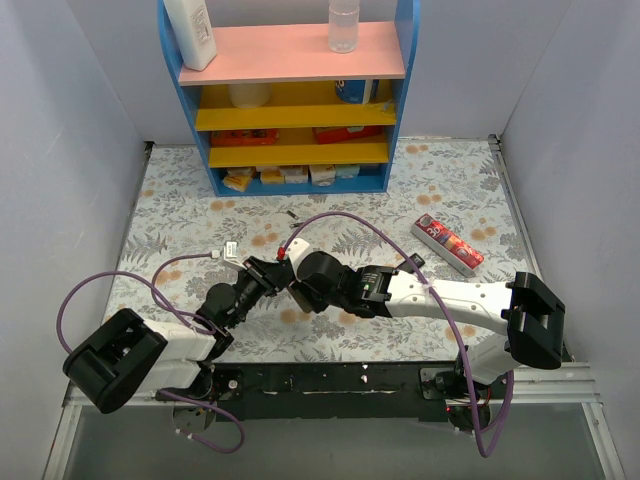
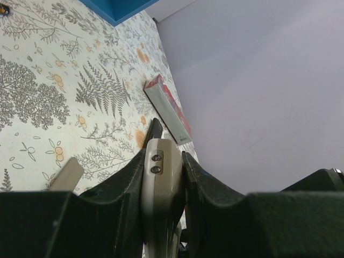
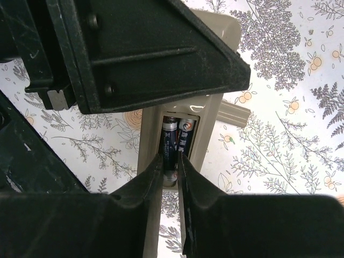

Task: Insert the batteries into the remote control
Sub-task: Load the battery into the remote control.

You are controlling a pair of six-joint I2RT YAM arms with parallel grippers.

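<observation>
The right gripper (image 3: 171,164) is seen clenched to a narrow slit. Its fingertips are pinched on the lower end of a slim dark cylindrical battery with a metallic cap (image 3: 169,141). That battery lies in the open compartment in the back of the small oblong grey-beige plastic remote control (image 3: 207,121). Whether it is pressed fully home cannot be told, since its lower end is hidden by the fingers. A second battery (image 3: 185,134) of the same kind is seated just beside it in the same compartment, the two touching side to side.

The remote control appears to be held clear of the table. It is clamped edge-on by the left gripper (image 2: 167,156), whose jaws are closed against its broad front and back faces.

The loading is judged nearly done: two batteries are in, and no loose one is seen near the remote control. What is judged to be left is the release of the pinched battery and the refitting of the small flat grey cover piece (image 3: 235,115). That piece lies on the flowered tablecloth (image 3: 290,161), below the remote control and just beyond its side.
</observation>
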